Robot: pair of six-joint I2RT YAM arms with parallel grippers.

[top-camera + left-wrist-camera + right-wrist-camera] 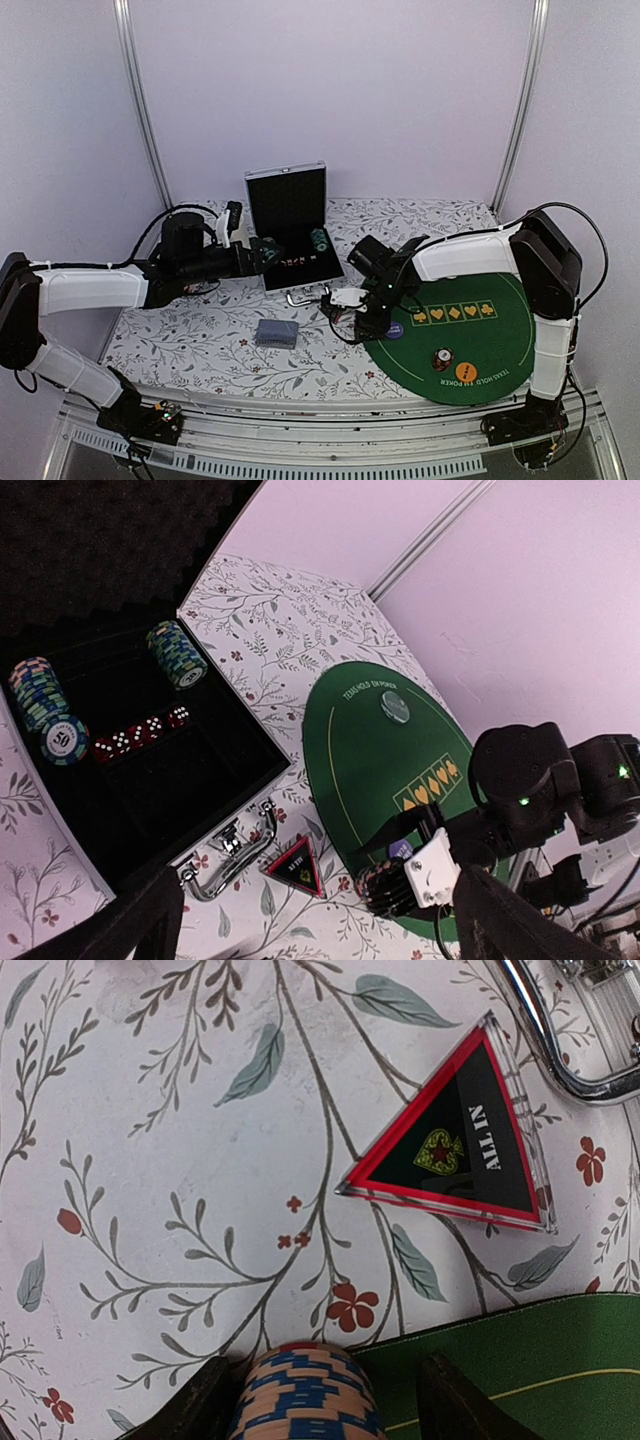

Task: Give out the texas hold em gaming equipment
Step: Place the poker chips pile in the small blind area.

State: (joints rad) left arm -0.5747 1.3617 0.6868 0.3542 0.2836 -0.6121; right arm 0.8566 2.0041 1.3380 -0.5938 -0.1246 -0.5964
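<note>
A stack of orange-and-blue striped chips (305,1395) stands upright at the edge of the green poker mat (540,1350). My right gripper (325,1410) is open around it: the left finger touches the stack and a gap shows before the right finger. The dark triangular "ALL IN" marker (450,1145) lies just ahead on the floral cloth. My left gripper (320,940) hovers open and empty beside the open case (150,780), which holds chip stacks (178,653) and red dice (140,735). Blue-grey cards (276,333) lie near the front. A purple disc (402,849) sits on the mat.
The case's chrome handle (560,1050) lies close behind the marker. On the mat (480,335) sit a short chip stack (441,358) and an orange disc (465,374). The raised case lid (288,200) stands at the back. Both arms meet near the table's middle.
</note>
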